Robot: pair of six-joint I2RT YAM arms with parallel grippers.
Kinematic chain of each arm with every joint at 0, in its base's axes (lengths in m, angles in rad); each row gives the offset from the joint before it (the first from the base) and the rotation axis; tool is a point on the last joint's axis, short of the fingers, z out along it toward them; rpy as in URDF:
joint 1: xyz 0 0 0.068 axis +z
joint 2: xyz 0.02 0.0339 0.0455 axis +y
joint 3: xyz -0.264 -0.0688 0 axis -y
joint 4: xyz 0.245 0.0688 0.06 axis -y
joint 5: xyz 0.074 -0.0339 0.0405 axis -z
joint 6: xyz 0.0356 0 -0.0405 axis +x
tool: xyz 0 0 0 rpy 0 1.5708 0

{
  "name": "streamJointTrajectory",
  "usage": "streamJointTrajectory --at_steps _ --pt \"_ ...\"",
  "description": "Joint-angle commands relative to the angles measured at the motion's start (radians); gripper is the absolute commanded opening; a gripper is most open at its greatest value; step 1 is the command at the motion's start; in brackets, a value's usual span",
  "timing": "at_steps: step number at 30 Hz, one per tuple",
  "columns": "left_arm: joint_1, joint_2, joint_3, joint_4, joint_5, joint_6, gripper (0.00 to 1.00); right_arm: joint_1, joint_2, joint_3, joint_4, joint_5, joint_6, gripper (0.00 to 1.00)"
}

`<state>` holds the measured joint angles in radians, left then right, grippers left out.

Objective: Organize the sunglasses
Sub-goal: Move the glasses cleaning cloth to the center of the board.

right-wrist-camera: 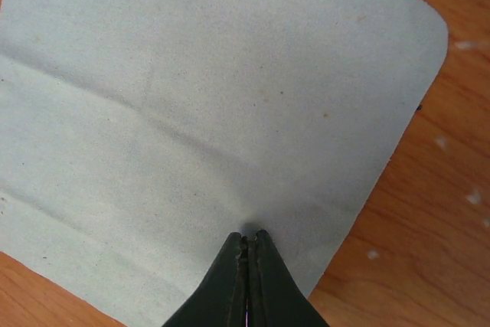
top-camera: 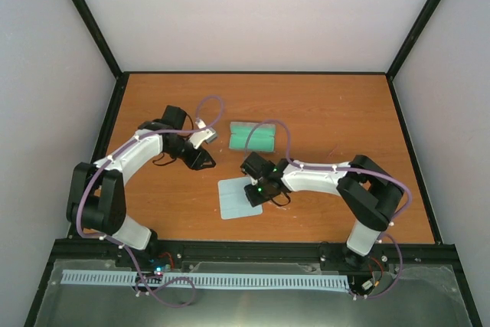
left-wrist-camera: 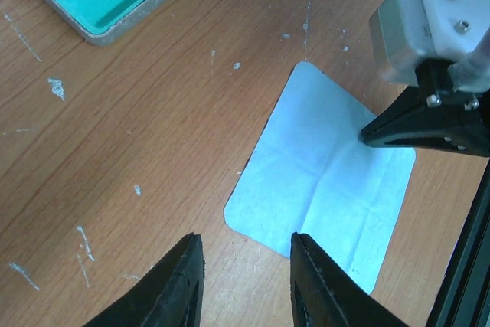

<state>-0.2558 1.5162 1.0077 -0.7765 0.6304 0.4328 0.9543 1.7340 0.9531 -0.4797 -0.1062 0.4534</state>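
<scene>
No sunglasses show in any of the three views. The open case (top-camera: 253, 137) in the upper middle of the overhead view shows only teal lining, and I cannot tell whether the pair lies inside it, under something, or out of frame. The pale blue cloth (top-camera: 233, 198) lies flat on the worktop (top-camera: 329, 112) just below the case, near the centre of that view. The right pincer (right-wrist-camera: 249, 235) is closed tight with no gap between its fingers. Its tips are down on the cloth near one edge, and a faint pucker there suggests it has nipped the fabric. The left pincer (left-wrist-camera: 245, 239) is open about halfway and holds nothing; it hovers above the worktop at the bottom of its own view, with the cloth's near corner between and beyond its fingers. As for the sunglasses, I judge such a pair to be light, with a thin frame that bends easily and slick lenses that scratch or smudge. It is best taken gently at the bridge or across the frame beside a hinge, never on the lens faces or far out on a temple arm, where it would twist or swing. They have to be found before any of that.
</scene>
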Motion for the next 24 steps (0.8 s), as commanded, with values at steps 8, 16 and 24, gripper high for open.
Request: streamJointTrajectory --at_steps 8,16,24 --pt "-0.107 0.053 0.044 0.054 -0.029 -0.055 0.32 -0.129 0.004 -0.167 -0.165 0.088 0.044 0.03" --pt "-0.146 0.139 0.112 0.057 -0.047 -0.089 0.46 -0.166 0.013 -0.157 -0.177 0.063 0.027 0.03" --pt "-0.184 0.170 0.136 0.053 -0.120 -0.127 0.36 -0.179 -0.188 0.007 -0.361 0.152 0.000 0.44"
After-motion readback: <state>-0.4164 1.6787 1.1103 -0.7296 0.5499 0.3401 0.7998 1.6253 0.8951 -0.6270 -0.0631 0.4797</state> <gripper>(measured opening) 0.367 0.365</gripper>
